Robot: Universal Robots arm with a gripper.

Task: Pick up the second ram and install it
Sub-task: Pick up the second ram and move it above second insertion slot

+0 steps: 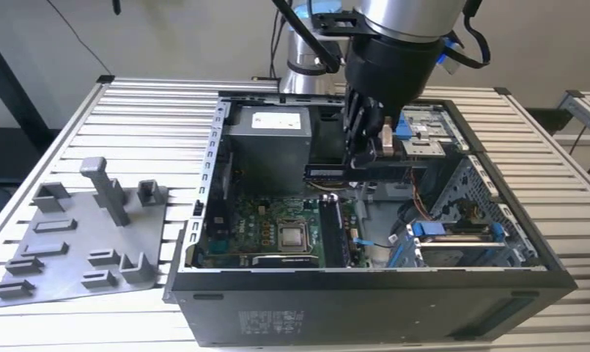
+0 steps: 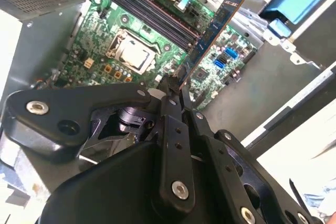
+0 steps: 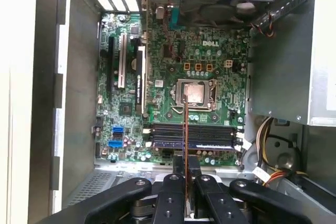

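Your gripper (image 1: 356,163) is above the open computer case (image 1: 373,290), and it's clenched on the second ram (image 1: 326,173). In the exterior view the strip sticks out from the fingers toward nine o'clock, well above the motherboard (image 1: 265,227). In the second wrist view, the gripper (image 2: 173,92) pinches the ram (image 2: 212,30) around its middle, and the blue board with its row of chips hangs clear of the green board below. In the first wrist view you see the ram (image 3: 185,129) edge-on, a thin line running from the gripper (image 3: 185,174) across the black memory slots (image 3: 210,132) to the CPU socket (image 3: 195,94), not seated in any slot. In the exterior view the power supply (image 1: 265,143) sits at ten o'clock from the gripper. The grey holder plate (image 1: 80,235) lies at nine o'clock from the case, on the slatted table (image 1: 148,103).
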